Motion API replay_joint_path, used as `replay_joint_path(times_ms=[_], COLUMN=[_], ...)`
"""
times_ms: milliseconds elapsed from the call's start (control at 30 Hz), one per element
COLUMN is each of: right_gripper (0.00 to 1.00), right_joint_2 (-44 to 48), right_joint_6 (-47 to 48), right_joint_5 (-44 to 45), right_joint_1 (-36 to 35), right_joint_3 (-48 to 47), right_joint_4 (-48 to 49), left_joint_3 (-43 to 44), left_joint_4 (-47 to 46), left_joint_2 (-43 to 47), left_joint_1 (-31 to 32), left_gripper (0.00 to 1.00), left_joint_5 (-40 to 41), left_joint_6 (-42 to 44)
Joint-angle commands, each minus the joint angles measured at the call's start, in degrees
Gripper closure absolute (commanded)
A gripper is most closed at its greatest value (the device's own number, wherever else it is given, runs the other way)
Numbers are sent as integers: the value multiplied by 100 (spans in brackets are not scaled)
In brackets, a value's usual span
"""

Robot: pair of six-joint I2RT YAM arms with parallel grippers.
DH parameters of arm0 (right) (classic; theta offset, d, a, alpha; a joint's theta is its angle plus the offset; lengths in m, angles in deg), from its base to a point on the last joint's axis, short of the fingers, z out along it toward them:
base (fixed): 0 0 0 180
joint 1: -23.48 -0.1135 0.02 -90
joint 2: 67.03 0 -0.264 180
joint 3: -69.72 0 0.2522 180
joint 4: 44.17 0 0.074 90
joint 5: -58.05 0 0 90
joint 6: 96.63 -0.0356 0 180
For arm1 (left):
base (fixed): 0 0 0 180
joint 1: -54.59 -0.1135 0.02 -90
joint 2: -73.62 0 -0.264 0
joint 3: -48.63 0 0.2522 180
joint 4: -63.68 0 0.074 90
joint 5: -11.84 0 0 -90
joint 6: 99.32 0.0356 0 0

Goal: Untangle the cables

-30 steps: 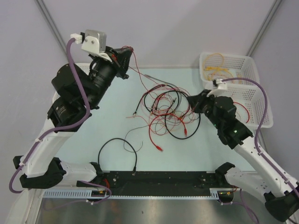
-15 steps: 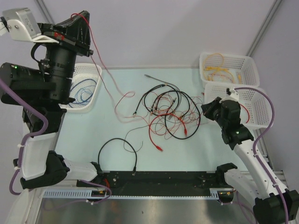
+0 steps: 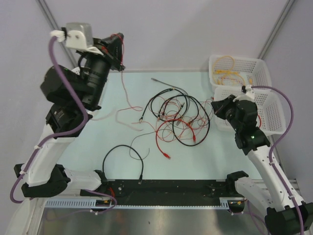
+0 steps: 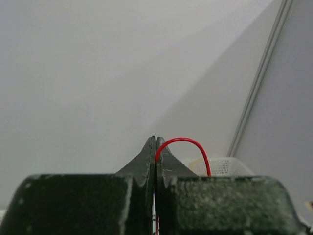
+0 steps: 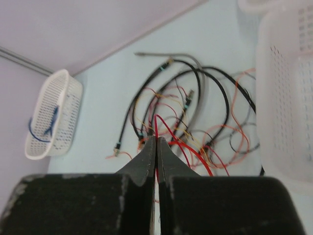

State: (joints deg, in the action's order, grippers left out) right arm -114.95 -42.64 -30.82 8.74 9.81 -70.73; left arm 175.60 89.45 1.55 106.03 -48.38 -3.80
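Note:
A tangle of thin red, orange and black cables (image 3: pixel 178 117) lies mid-table; it also shows in the right wrist view (image 5: pixel 195 112). My left gripper (image 3: pixel 116 49) is raised at the back left, shut on a thin red cable (image 4: pixel 188 141) that hangs down to the table (image 3: pixel 122 90) and trails toward the tangle. In the left wrist view the left gripper (image 4: pixel 155 142) has its jaws closed. My right gripper (image 3: pixel 217 108) sits at the tangle's right edge; in the right wrist view the right gripper (image 5: pixel 156 139) is shut on a red cable (image 5: pixel 157 125).
A separate black cable loop (image 3: pixel 122 149) lies near the front left. Two white baskets stand at the right, the far basket (image 3: pixel 261 66) holding yellow cables and a nearer basket (image 3: pixel 276 117). A white basket with a blue cable (image 5: pixel 49 117) stands at the left.
My left arm swung high to the left, then came back down toward the middle, drawing the red cable leftward out of the tangle. My right gripper drew back to the right.

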Motion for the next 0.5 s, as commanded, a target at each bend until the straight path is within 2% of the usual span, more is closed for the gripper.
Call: replay_joint_path(times_ms=[0, 167, 467], right_gripper=[100, 100, 100], right_joint_2=[-103, -402, -683], right_joint_6=[154, 524, 1192], right_joint_5=[177, 694, 1820], right_joint_1=[15, 33, 199], right_joint_3=[-1087, -2246, -3434], right_joint_4=[252, 155, 58], left_joint_3=[-1042, -2029, -3585], left_joint_4=[-277, -515, -770], left_joint_2=[351, 826, 1520], left_joint_1=[-64, -169, -292], left_gripper=[100, 100, 100], left_joint_5=[-60, -218, -280], left_joint_6=[-375, -780, -1123])
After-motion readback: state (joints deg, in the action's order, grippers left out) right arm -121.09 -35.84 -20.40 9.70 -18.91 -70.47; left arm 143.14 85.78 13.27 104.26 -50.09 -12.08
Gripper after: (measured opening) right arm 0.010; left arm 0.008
